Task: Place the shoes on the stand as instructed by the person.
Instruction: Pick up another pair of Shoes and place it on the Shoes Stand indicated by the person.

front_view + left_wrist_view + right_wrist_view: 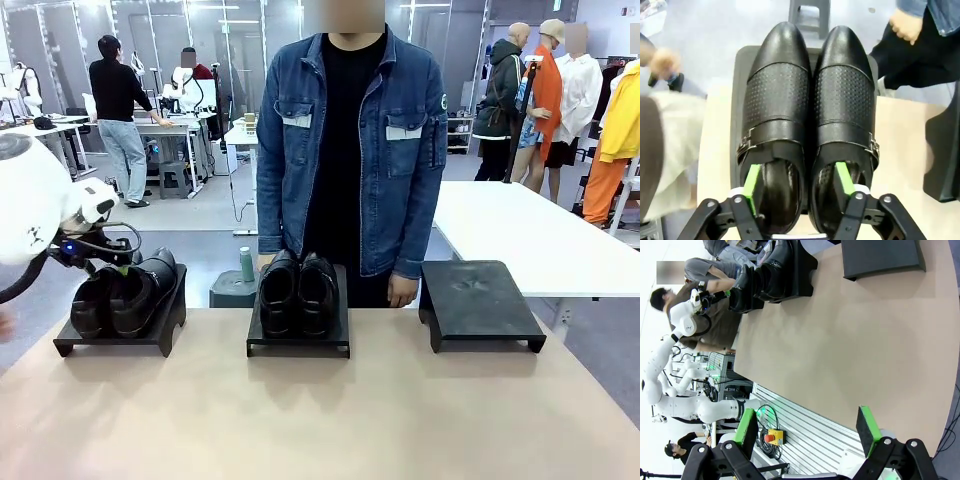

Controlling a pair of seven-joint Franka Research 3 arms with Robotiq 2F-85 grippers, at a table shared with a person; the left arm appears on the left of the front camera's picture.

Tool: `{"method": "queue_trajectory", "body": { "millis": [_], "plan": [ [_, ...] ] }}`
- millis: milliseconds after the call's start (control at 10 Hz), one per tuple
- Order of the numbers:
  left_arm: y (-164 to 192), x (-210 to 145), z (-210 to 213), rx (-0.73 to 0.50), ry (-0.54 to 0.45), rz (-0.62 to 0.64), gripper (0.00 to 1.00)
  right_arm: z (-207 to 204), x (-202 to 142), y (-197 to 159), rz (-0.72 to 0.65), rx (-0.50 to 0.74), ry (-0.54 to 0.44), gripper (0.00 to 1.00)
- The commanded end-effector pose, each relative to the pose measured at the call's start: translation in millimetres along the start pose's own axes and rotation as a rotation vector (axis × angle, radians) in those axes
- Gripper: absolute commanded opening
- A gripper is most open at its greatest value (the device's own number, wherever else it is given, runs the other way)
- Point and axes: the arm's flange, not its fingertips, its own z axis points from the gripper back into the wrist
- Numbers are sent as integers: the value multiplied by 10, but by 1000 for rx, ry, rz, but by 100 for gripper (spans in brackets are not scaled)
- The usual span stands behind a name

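Green pads (pixel 752 182) of my left gripper (pixel 799 186) sit spread inside the shoes (pixel 810 125), one per opening, not pinching; right gripper (pixel 807 432) hangs released.

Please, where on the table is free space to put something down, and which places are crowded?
The right stand is bare. The tabletop in front of all three stands is free too. Crowded: the left stand, where the left gripper has its fingers inside the shoes, and the middle stand with its pair.
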Motion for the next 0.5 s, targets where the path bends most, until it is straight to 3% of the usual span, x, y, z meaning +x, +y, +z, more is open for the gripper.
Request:
{"method": "queue_trajectory", "body": {
  "millis": [0, 300, 400],
  "plan": [
    [74, 39, 189, -4, 81, 1, 100, 0, -2, 20, -2, 11, -7, 100],
    [117, -49, 433, -71, 122, 27, 100, 0, -2, 20, -2, 11, -7, 100],
    [96, -99, 496, -38, 121, 27, 100, 0, -2, 20, -2, 11, -7, 100]
  ]
}}
